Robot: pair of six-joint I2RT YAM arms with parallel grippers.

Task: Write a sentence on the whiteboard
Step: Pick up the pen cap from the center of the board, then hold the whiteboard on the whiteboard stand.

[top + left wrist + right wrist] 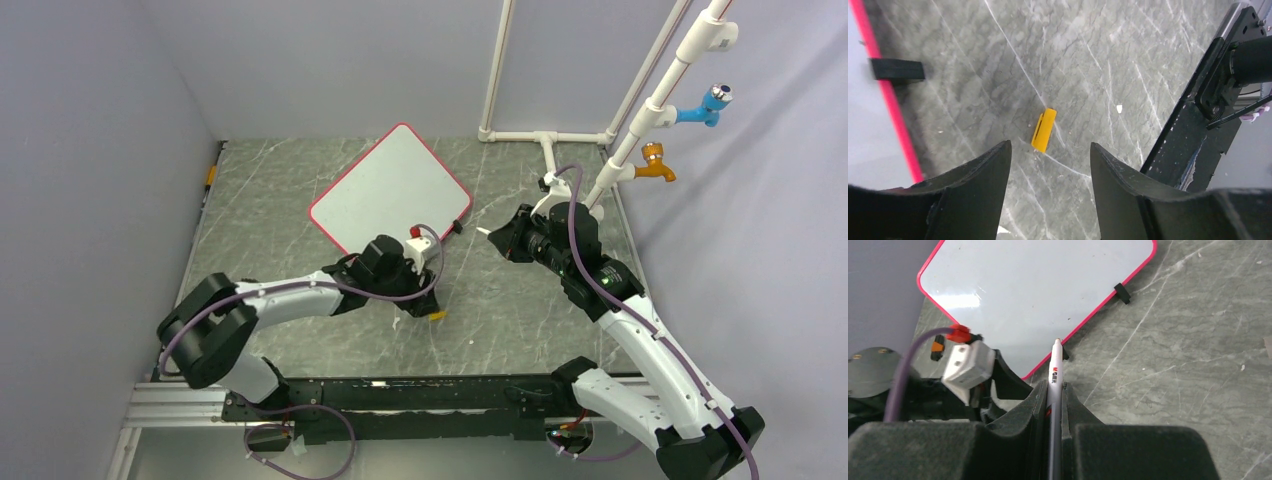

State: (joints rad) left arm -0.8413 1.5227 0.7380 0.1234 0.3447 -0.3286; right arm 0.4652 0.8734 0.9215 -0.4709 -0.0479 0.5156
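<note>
Nearest, the left gripper (1050, 150) hangs with its fingers spread above a yellow cap (1044, 130) that lies on the table (520, 320), clear of both fingers. The right gripper (1054, 390) pinches a marker (1055, 365), tip toward the whiteboard (385, 185). The whiteboard lies flat at far centre, its near corner covered by the left wrist. White pipes (545, 135) stand behind.

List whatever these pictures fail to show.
- Top view: near corner of the whiteboard, covered by the left arm.
- Left wrist view: most of the whiteboard, cut off by the left edge.
- Right wrist view: rear of the marker, buried in the shut right gripper.
- Top view: the marker's rear, hidden in the right gripper.
</note>
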